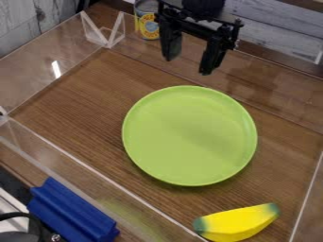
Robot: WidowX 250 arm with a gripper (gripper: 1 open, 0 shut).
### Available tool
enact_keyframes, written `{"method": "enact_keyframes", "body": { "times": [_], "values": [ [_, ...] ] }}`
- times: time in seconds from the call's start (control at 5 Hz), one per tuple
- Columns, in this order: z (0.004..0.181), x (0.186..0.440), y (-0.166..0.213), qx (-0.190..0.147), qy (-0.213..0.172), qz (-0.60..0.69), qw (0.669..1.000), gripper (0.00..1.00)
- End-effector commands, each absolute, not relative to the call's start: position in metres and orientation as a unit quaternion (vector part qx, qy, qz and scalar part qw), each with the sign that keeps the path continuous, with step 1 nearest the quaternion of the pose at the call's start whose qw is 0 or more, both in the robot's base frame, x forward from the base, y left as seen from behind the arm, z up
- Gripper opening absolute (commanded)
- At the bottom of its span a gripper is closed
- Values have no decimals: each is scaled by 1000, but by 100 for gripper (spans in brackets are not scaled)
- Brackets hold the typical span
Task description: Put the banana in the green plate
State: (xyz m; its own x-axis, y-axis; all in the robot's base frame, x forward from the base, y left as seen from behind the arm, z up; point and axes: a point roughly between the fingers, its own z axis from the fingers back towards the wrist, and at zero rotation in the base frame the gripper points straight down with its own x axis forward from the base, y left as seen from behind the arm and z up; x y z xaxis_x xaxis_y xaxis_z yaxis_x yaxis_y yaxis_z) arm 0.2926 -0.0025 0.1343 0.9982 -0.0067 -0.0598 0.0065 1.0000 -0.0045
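The green plate [190, 134] lies flat in the middle of the wooden tabletop and holds nothing. The banana [237, 223], short, bright yellow with a dark greenish tip at its right end, lies near the front right corner, just in front of the plate's rim and apart from it. My gripper [190, 55] hangs at the back of the table, beyond the plate's far rim. Its black fingers [169, 45] point down and stand open, with nothing between them. It is far from the banana.
Clear acrylic walls [51, 57] fence the table on the left, back and right. A blue block [74, 217] sits at the front left corner. A yellow-labelled item [149, 23] stands behind the back wall.
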Motion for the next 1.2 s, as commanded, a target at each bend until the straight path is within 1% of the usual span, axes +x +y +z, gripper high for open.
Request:
{"method": "enact_keyframes", "body": {
  "times": [0.0,0.2,0.4,0.6,0.8,1.0],
  "values": [
    [130,279,-21,-2,28,-16,999,100],
    [129,255,-51,2,13,-52,999,100],
    [126,240,-83,8,2,-78,997,100],
    [116,230,-114,11,-7,-97,995,100],
    [102,223,-139,11,-17,-115,993,100],
    [81,220,-148,9,-26,-128,991,100]
  ]
}}
